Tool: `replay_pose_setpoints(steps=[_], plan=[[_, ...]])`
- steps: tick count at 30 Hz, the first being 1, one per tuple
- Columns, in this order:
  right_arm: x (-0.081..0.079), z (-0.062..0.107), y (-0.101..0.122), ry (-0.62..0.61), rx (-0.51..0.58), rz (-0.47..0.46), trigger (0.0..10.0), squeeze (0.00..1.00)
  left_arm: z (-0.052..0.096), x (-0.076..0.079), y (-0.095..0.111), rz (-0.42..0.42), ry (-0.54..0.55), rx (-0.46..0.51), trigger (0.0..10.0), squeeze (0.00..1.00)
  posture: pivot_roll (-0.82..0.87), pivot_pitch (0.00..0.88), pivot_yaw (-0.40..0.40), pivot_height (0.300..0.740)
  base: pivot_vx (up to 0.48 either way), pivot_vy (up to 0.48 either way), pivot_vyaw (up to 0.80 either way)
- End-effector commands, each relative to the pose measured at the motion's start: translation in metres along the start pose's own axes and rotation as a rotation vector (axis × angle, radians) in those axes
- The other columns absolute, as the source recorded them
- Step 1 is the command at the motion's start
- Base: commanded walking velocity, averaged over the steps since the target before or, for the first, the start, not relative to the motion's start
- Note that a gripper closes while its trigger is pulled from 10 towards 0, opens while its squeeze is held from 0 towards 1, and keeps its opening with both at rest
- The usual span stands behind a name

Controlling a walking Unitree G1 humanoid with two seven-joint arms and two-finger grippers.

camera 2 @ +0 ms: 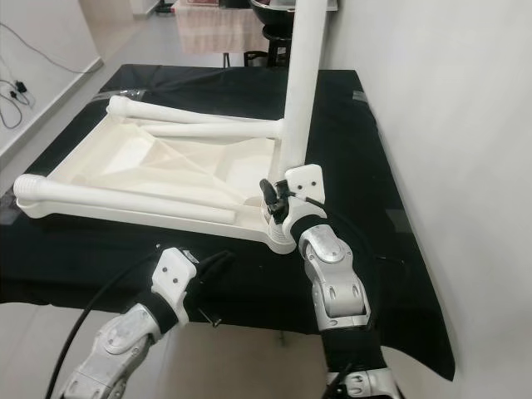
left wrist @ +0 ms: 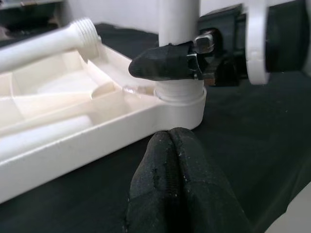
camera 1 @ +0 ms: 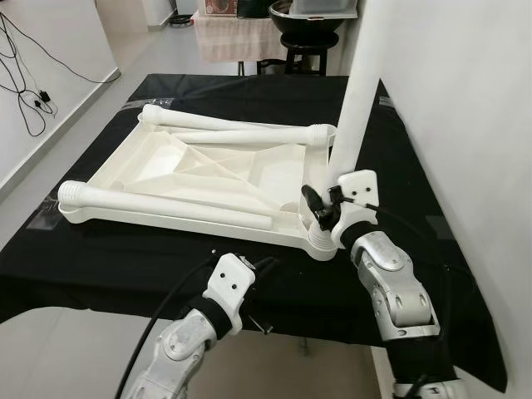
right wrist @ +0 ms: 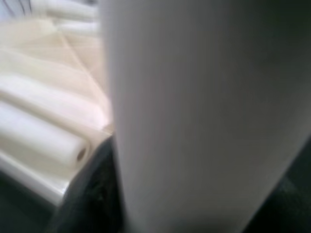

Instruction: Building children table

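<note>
**Operator:** From the head camera I see the white tabletop (camera 1: 199, 170) lying upside down on the black-covered table (camera 1: 100, 258). Three loose legs (camera 1: 166, 204) rest on it: one along the near edge, two toward the far edge. A fourth, the upright leg (camera 1: 353, 100), stands in the near right corner socket (camera 1: 322, 243).

**Spotter:** Where are your arms?

**Operator:** My right end effector (camera 1: 320, 208) is at the base of the upright leg, its black fingers open, one against it just above the socket. My left end effector (camera 1: 264, 264) sits low over the black cloth near the table's front edge, just in front of the tabletop's near rim, apart from it.

**Spotter:** Left wrist view?

**Operator:** My left fingers (left wrist: 172, 189) are pressed together with nothing between them, pointing at the corner socket (left wrist: 182, 104). Past them, one right finger (left wrist: 163, 63) lies against the upright leg (left wrist: 179, 22), right above the socket's collar.

**Spotter:** Right wrist?

**Operator:** Blurred. The upright leg (right wrist: 204, 116) stands very close to the lens, with the tabletop (right wrist: 39, 63) and a loose leg (right wrist: 41, 133) beside it.
</note>
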State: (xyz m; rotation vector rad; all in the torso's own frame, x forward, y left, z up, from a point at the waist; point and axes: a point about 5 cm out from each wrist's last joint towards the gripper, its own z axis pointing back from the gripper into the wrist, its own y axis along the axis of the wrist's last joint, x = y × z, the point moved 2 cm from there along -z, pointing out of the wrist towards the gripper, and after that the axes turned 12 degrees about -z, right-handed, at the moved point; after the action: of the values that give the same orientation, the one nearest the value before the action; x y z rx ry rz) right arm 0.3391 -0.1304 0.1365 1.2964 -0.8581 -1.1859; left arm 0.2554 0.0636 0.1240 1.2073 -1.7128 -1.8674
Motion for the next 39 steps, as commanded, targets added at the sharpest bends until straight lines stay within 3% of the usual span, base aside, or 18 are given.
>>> replay_pose_setpoints(steps=[1, 2, 3, 4, 5, 7, 9, 15, 18, 22, 23, 24, 25, 30, 39], plan=[[-0.001, 0.0, -0.012, 0.011, -0.063, -0.028, 10.0, 1.0, 0.0, 0.001, -0.002, -0.008, -0.003, -0.005, 10.0, 0.0, 0.06, 0.127, -0.02, 0.74, 0.0, 0.0, 0.0], [-0.01, -0.002, 0.0, 0.098, -0.008, -0.046, 10.0, 1.0, 0.0, 0.001, -0.002, -0.008, -0.002, -0.005, 10.0, 0.0, 0.06, 0.124, -0.02, 0.74, 0.0, 0.0, 0.0], [-0.01, -0.002, 0.0, 0.098, -0.008, -0.046, 10.0, 1.0, 0.0, 0.001, -0.002, -0.008, -0.002, -0.005, 10.0, 0.0, 0.06, 0.124, -0.02, 0.74, 0.0, 0.0, 0.0], [-0.024, -0.003, 0.03, 0.31, 0.082, -0.069, 10.0, 0.0, 0.0, 0.001, -0.002, -0.007, -0.003, -0.004, 10.0, 0.0, 0.06, 0.121, -0.02, 0.74, 0.0, 0.0, 0.0], [-0.028, -0.002, 0.042, 0.388, 0.111, -0.072, 10.0, 0.0, 0.0, 0.001, -0.002, -0.007, -0.003, -0.004, 10.0, 0.0, 0.06, 0.121, -0.02, 0.74, 0.0, 0.0, 0.0], [-0.029, -0.001, 0.05, 0.43, 0.125, -0.073, 10.0, 0.0, -0.001, 0.001, -0.003, -0.006, -0.004, -0.004, 10.0, 0.0, 0.06, 0.121, -0.021, 0.74, 0.0, 0.0, 0.0], [-0.026, 0.001, 0.064, 0.516, 0.146, 0.0, 10.0, 0.0, -0.001, 0.001, -0.003, -0.006, -0.003, -0.003, 10.0, 0.0, 0.06, 0.121, -0.022, 0.74, 0.0, 0.0, 0.0], [-0.021, 0.006, 0.074, 0.639, 0.134, 0.125, 10.0, 0.0, -0.002, 0.001, -0.003, -0.003, -0.002, -0.001, 10.0, 0.0, 0.06, 0.121, -0.025, 0.74, 0.0, 0.0, 0.0], [-0.02, 0.012, 0.076, 0.757, 0.108, 0.152, 10.0, 0.0, -0.002, 0.001, -0.003, 0.0, -0.004, -0.001, 10.0, 0.0, 0.06, 0.121, -0.023, 0.74, 0.0, 0.0, 0.0], [-0.013, 0.009, 0.076, 0.785, 0.088, 0.173, 10.0, 0.0, -0.002, 0.001, -0.003, 0.0, -0.006, -0.001, 10.0, 0.0, 0.06, 0.121, -0.023, 0.74, 0.0, 0.0, 0.0], [-0.01, 0.006, 0.077, 0.783, 0.086, 0.202, 3.7, 0.0, -0.002, 0.001, -0.003, 0.0, -0.008, -0.001, 10.0, 0.0, 0.06, 0.121, -0.023, 0.74, 0.0, 0.0, 0.0], [-0.01, 0.006, 0.077, 0.783, 0.086, 0.202, 3.7, 0.0, -0.002, 0.001, -0.003, 0.0, -0.008, -0.001, 10.0, 0.0, 0.06, 0.121, -0.023, 0.74, 0.0, 0.0, 0.0], [-0.01, 0.005, 0.076, 0.8, 0.078, 0.207, 0.0, 0.0, -0.003, 0.001, -0.003, 0.0, -0.009, 0.0, 10.0, 0.0, 0.06, 0.12, -0.02, 0.74, 0.0, 0.0, 0.0], [-0.009, 0.002, 0.077, 0.825, 0.066, 0.202, 0.0, 0.0, -0.003, 0.001, -0.003, 0.002, -0.011, 0.001, 10.0, 0.0, 0.06, 0.121, -0.022, 0.74, 0.0, 0.0, 0.0], [0.003, -0.002, 0.064, 0.744, 0.033, 0.167, 0.0, 0.0, -0.004, 0.002, -0.002, 0.007, -0.008, 0.002, 10.0, 0.0, 0.04, 0.129, -0.023, 0.74, 0.0, 0.0, 0.0]])
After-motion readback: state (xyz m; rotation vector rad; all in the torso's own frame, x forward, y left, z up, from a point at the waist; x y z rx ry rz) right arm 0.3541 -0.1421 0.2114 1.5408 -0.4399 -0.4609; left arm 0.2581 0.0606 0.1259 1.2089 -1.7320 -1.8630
